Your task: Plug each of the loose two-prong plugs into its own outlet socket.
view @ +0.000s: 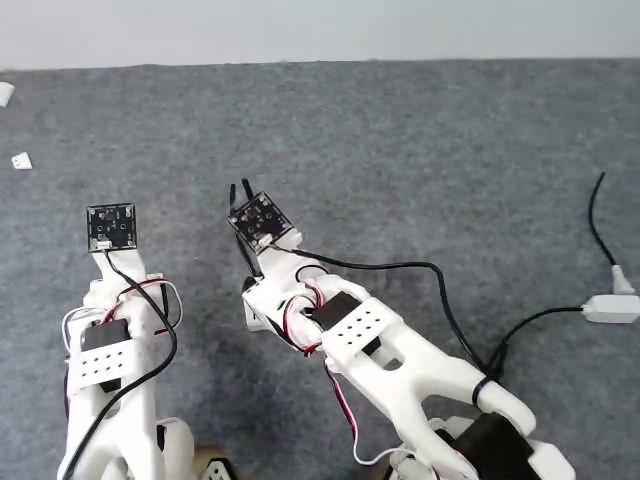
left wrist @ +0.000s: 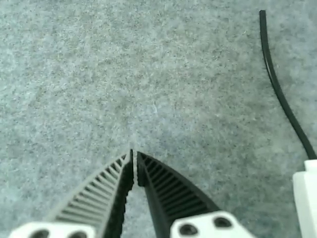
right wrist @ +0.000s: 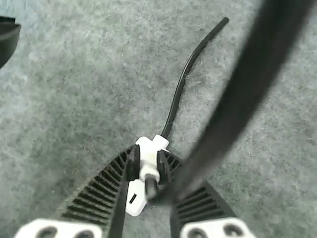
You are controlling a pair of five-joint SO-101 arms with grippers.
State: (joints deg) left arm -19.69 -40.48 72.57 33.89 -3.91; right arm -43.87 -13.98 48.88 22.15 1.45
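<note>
Nothing legible: no words, numbers or signs. In the high view, the dark board (view: 111,227) at centre left and the second board (view: 260,220) near centre carry pale specks too small to read. In the right wrist view, the white socket beneath the plug (right wrist: 148,148) bears one tiny dark mark, unreadable.

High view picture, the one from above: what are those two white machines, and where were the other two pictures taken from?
Those are robot arms, the left arm and right arm, on a grey table. The high view looks down from a fixed camera; each other picture comes from a camera on one arm's wrist, looking past its gripper. The left gripper is shut on nothing. The right gripper is shut on a white plug trailing a black cable. Off to the right lie a white connector and another cable.
</note>
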